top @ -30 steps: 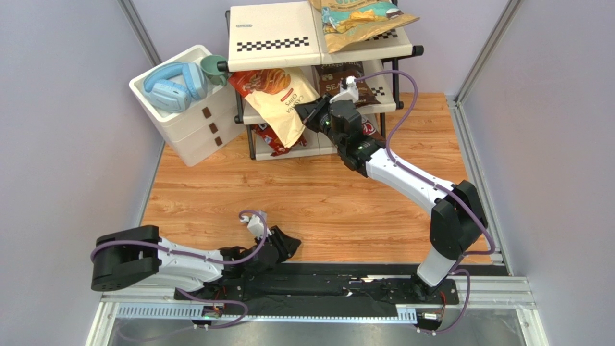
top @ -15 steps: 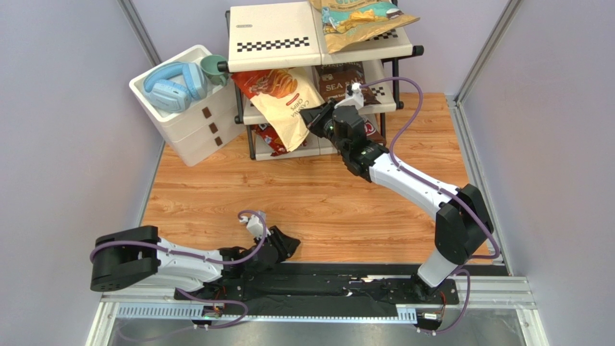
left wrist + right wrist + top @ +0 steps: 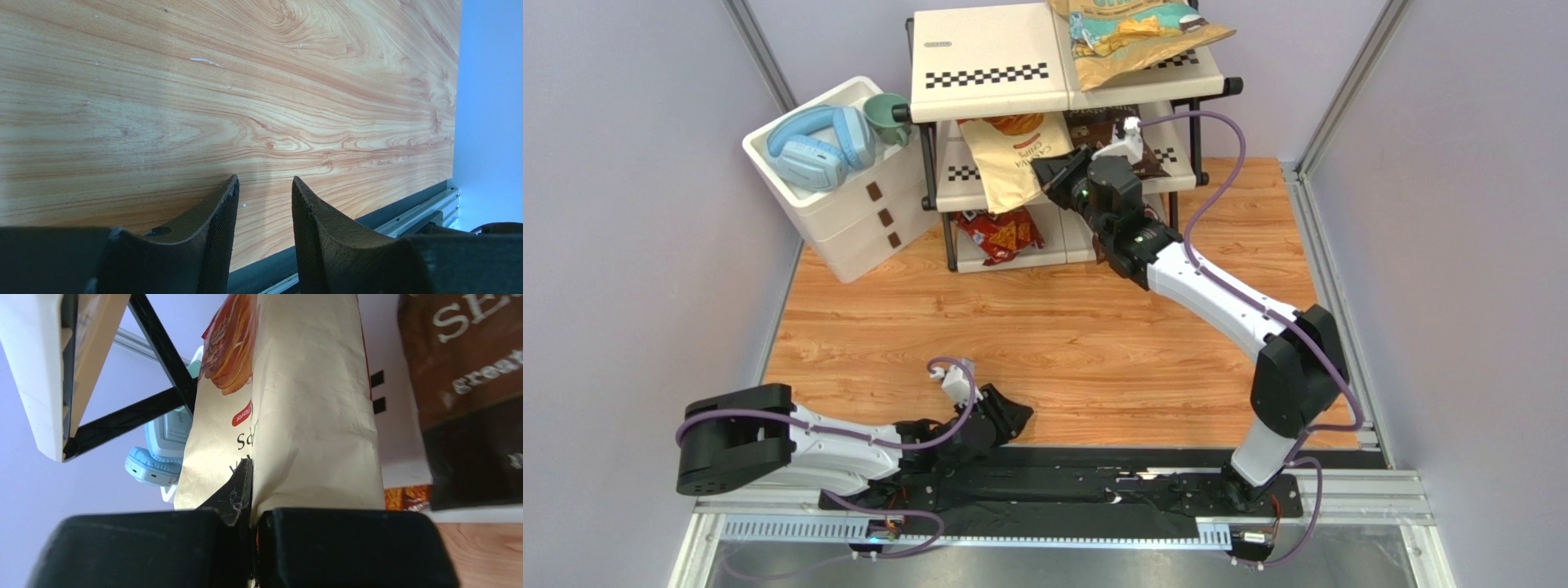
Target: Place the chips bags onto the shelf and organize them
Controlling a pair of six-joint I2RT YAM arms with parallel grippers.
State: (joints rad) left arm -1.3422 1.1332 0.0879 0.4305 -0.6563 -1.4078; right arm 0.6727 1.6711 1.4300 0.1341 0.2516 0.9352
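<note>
The cream three-tier shelf stands at the back. My right gripper is shut on the right side of the cream bag with the red-orange top, which lies partly on the middle tier under the top tier; it also shows in the right wrist view. The dark brown Sea Salt bag lies on the middle tier to its right, also in the right wrist view. The tan-and-teal bag lies on the top tier. The red Doritos bag lies on the bottom tier. My left gripper is open and empty, low over the table.
A white three-drawer box stands left of the shelf, with blue headphones and a green cup on top. The shelf's black frame passes close to the held bag. Purple walls stand on both sides.
My right gripper has moved toward the shelf and pushed the cream bag further in under the top tier, uncovering the red bag below. The left arm has not moved.
</note>
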